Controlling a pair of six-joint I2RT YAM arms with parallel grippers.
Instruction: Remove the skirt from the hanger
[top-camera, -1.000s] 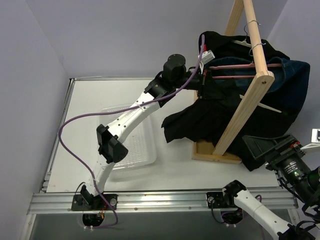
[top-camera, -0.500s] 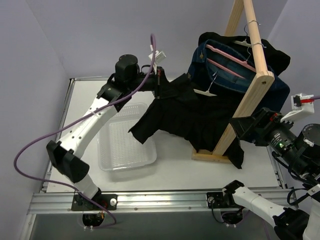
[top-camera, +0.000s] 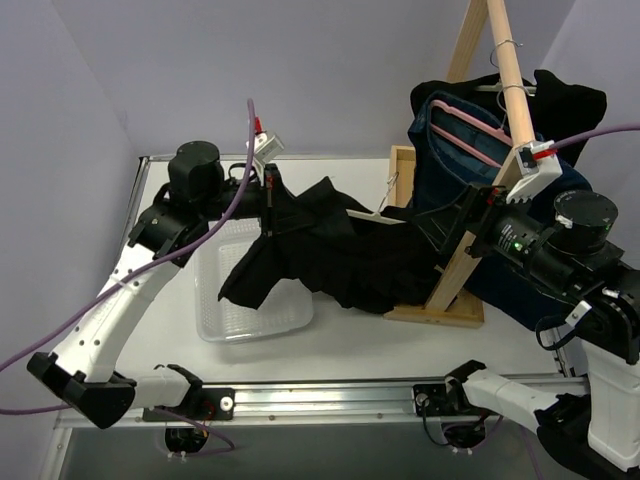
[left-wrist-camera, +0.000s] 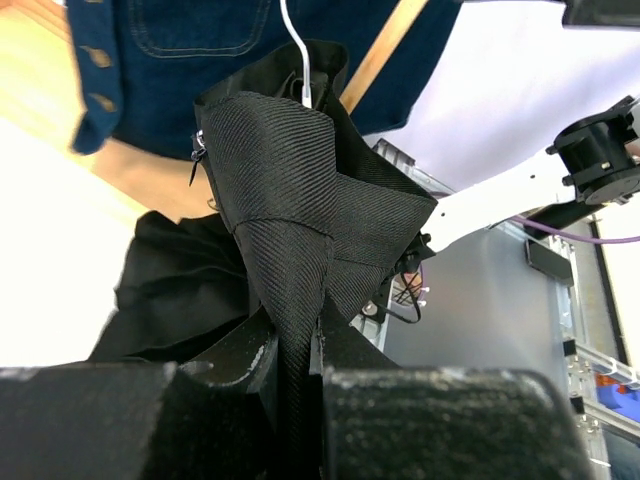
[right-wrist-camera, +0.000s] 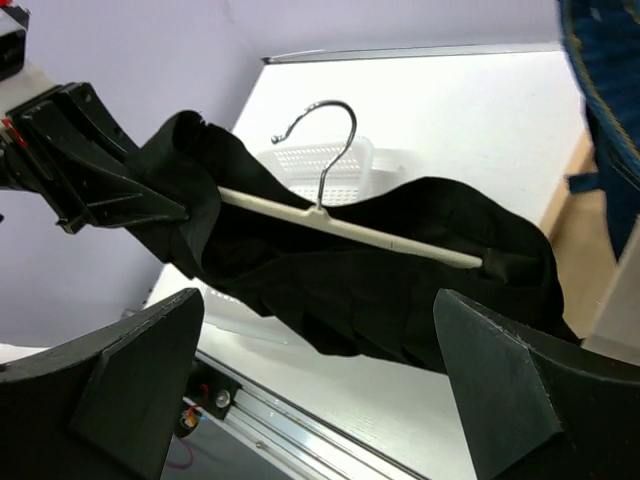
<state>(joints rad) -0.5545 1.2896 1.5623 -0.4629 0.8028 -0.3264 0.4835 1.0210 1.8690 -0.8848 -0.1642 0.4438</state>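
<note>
The black pleated skirt (top-camera: 330, 255) hangs in the air between the rack and the tray, still on the cream hanger (top-camera: 375, 216). My left gripper (top-camera: 268, 205) is shut on the skirt's waistband (left-wrist-camera: 290, 250) at its left end. In the right wrist view the hanger's bar (right-wrist-camera: 350, 228) and metal hook (right-wrist-camera: 325, 135) run across the skirt (right-wrist-camera: 380, 290). My right gripper (top-camera: 458, 222) is open, jaws spread wide, at the skirt's right end.
A wooden rack (top-camera: 500, 130) at the back right carries a blue denim garment (top-camera: 470, 150) on a pink hanger (top-camera: 465, 125) and a black top (top-camera: 570, 100). A clear plastic tray (top-camera: 250, 310) lies on the table under the skirt's left end.
My left arm has pulled the skirt and hanger leftward off the rack and over the tray. My right arm has risen and moved in toward the skirt's right end.
</note>
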